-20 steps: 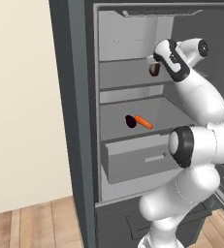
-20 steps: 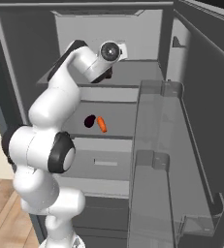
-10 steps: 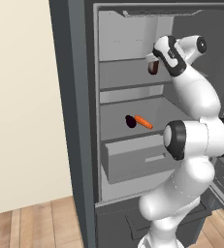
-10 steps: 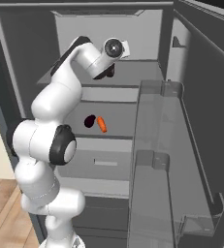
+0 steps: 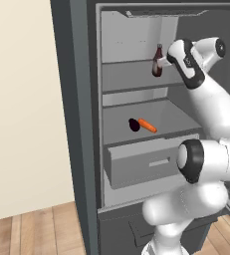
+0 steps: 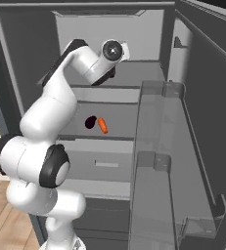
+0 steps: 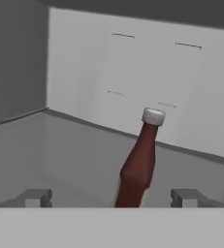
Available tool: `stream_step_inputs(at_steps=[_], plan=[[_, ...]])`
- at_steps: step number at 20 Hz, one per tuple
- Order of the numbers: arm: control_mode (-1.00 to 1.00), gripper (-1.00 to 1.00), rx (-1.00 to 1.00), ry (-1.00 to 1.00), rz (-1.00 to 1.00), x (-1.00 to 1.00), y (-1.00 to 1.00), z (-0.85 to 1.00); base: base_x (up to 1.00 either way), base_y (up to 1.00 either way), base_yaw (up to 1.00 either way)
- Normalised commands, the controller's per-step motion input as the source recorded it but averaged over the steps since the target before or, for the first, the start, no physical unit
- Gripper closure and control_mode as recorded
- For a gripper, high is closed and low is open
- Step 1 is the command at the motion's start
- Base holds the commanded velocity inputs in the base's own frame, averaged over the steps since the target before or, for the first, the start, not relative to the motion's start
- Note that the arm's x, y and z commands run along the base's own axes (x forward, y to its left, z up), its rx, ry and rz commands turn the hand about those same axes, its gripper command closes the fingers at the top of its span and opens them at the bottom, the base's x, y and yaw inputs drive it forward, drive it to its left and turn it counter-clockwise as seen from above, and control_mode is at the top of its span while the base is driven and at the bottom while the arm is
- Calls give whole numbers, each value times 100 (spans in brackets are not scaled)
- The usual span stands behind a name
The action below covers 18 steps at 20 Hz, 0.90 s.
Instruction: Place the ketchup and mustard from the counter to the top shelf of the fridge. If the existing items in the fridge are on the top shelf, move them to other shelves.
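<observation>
The ketchup (image 5: 158, 61), a dark brown-red bottle with a pale cap, stands on the fridge's top shelf (image 5: 129, 75). My gripper (image 5: 163, 63) is open right beside it, at the shelf's right side. In the hand view the ketchup (image 7: 137, 167) rises between my gripper's (image 7: 112, 196) two spread fingertips (image 7: 36, 196), and neither tip touches it. The existing items, a maroon lump (image 5: 134, 124) and an orange carrot piece (image 5: 147, 125), lie together on a lower shelf; they are also in the right base view, the lump (image 6: 90, 122) and the carrot piece (image 6: 102, 125). The mustard and the counter are out of view.
The fridge (image 5: 69, 99) stands open. A drawer (image 5: 146, 160) juts out under the lower shelf. The open door with its clear bins (image 6: 161, 146) stands close on the right. My own arm crosses in front of the fridge's right half.
The jaws have gone from shut on the ketchup to wide open. The bottle stays standing on the top shelf, and the arm has drawn back from it.
</observation>
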Motion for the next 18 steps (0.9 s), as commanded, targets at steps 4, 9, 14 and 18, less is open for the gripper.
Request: stream_step_inputs(at_steps=[4,9,14,18], plan=[[-100,-100,0,-5,-10,-100,57,0,0,0,0],[-100,-100,0,-4,-14,-100,76,0,0,0,0],[-100,-100,7,0,-23,-100,56,1,0,0,0],[-100,-100,14,6,-27,-100,34,12,0,0,0]])
